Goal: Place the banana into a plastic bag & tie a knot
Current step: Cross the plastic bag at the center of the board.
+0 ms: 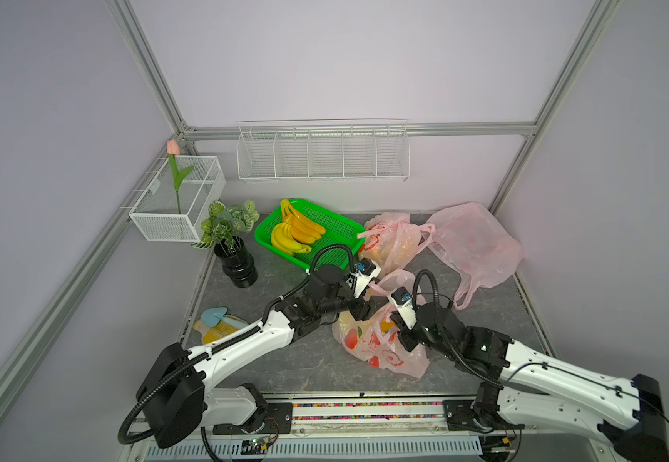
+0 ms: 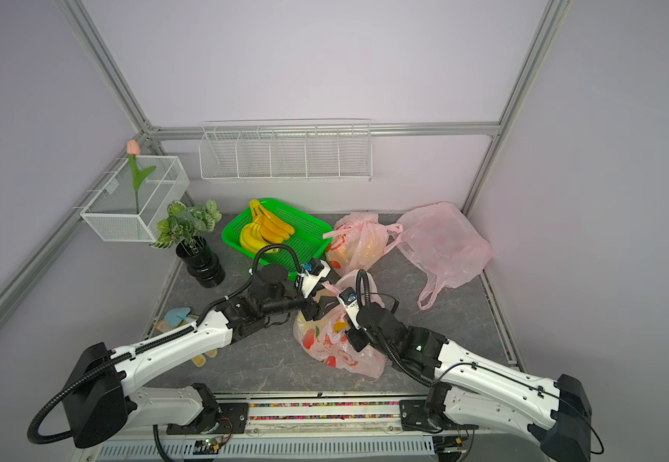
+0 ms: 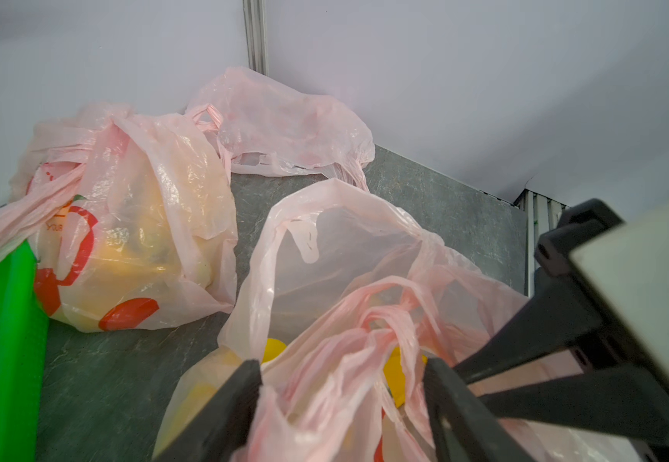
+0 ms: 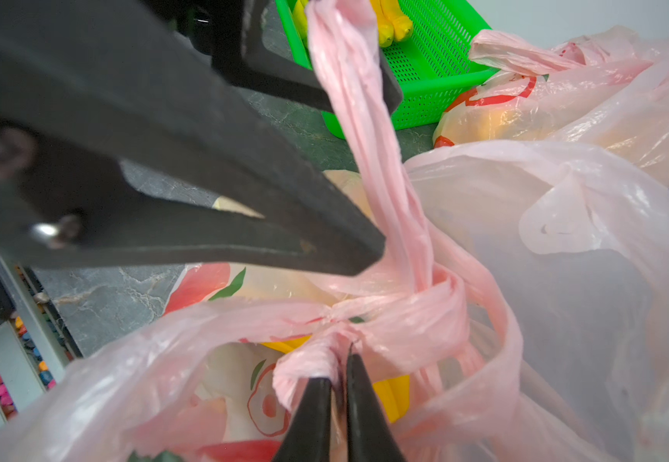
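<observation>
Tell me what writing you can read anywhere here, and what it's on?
"YOUR": orange print on the back bag, beside the basket; the rest is lost in folds.
Front bag: small print, too blurred to read.
Yellow card: print too small to read.

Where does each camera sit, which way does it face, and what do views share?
Both top views: above the robot's base, facing down at the table; left arm and right arm meet over the filled bag.
Left wrist: on the left arm, looking past the open left gripper toward the corner post.
Right wrist: on the right arm, looking past the right gripper, shut on a bag handle, toward the green basket.
Shared: both wrist views show the filled bag, basket and tied bag.
</observation>
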### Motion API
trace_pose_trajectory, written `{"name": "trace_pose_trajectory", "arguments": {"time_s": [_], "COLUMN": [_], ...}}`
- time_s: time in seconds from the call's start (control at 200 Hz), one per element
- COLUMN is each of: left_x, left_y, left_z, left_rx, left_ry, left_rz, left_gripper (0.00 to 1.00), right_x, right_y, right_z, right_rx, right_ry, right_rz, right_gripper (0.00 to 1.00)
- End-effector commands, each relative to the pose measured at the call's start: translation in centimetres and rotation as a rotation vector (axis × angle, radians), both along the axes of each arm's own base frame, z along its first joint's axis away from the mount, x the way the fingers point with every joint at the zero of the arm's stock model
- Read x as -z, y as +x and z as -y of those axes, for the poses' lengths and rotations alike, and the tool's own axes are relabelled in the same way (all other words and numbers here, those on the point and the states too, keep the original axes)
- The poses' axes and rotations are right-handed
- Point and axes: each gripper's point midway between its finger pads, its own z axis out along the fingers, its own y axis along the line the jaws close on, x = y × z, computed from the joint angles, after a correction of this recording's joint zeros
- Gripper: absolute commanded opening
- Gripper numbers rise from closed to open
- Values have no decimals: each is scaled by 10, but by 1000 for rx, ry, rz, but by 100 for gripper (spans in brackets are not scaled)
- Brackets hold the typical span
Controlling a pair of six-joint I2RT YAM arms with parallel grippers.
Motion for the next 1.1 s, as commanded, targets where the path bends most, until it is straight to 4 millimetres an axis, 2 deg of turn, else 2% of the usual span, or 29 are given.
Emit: {"name": "trace_pose_trajectory", "arguments": {"time_s": [0.0, 0.095, 0.29, 0.46, 0.595, 0.65, 0.8, 0.94, 1.099], "left_x": [4, 12, 19, 28, 31, 33, 34, 33, 35], "left_y": [-6, -5, -14, -13, -10, -9, -14, -15, -12], "left_z": [12, 16, 19, 24, 21, 18, 5, -6, -5], "left_rx": [92, 114, 182, 200, 180, 167, 149, 114, 115], "left_ry": [32, 62, 82, 130, 149, 157, 177, 180, 196], "left_rz": [-15, -29, -56, -88, -78, -70, -51, -17, -9], "left_gripper": [67, 66, 57, 32, 21, 22, 36, 46, 47], "right_x": [-11, -13, -12, -10, -12, -13, -15, -16, -15], "right_y": [-4, -8, -10, -9, -7, -5, -5, -6, -6], "right_z": [-8, -9, -8, -8, -3, 0, 7, 4, 0], "right_rx": [-43, -64, -75, -71, -54, -41, -24, -34, -48], "right_ry": [78, 99, 96, 77, 68, 61, 54, 58, 63], "right_rz": [24, 31, 32, 38, 49, 56, 70, 66, 59], "right_gripper": [13, 13, 13, 13, 13, 13, 13, 13, 12]}}
